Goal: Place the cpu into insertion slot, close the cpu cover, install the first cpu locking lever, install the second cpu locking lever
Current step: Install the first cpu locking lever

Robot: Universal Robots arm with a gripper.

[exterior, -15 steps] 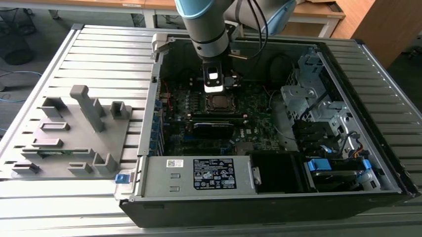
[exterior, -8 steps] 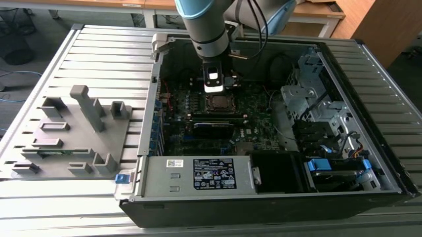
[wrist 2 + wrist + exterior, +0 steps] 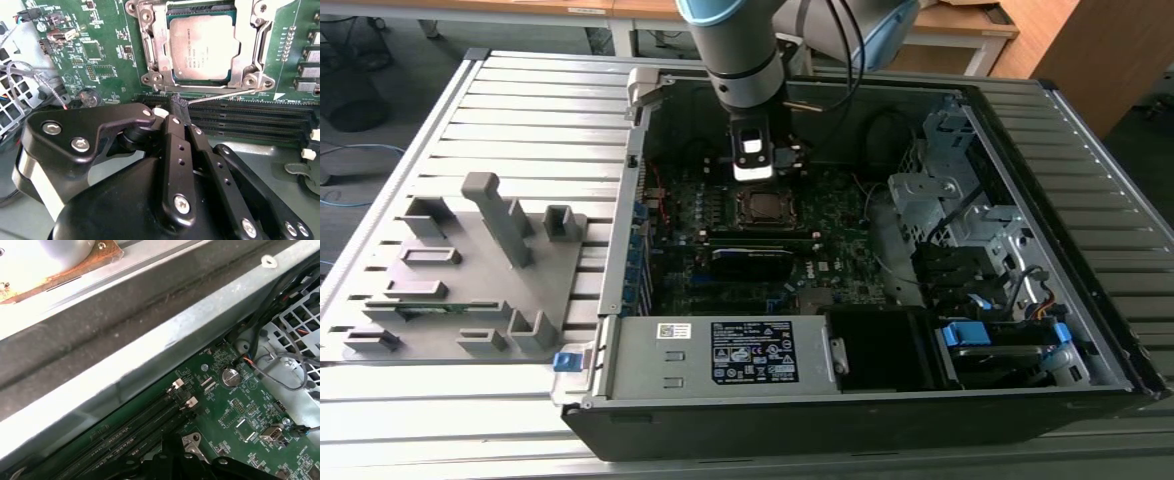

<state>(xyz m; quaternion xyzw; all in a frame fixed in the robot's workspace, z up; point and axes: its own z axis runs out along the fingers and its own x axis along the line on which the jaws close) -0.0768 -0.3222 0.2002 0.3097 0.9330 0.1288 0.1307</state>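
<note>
- At the exterior view's left, a grey fixture block (image 3: 467,270) with upright pegs sits on the ribbed metal table (image 3: 400,160).
- At centre, the open computer case (image 3: 854,400) lies on that table; wooden desks (image 3: 961,25) stand behind.
- Inside, the gripper (image 3: 759,172) hangs just above the insertion slot (image 3: 763,207).
- In the second wrist view, the cpu (image 3: 200,44) lies seated in the slot, the cpu cover (image 3: 156,37) framing it.
- The fingers (image 3: 179,112) appear pressed together around a thin locking lever (image 3: 220,95), though contact is hard to confirm.
- At the right, drive bays (image 3: 961,200).
</note>
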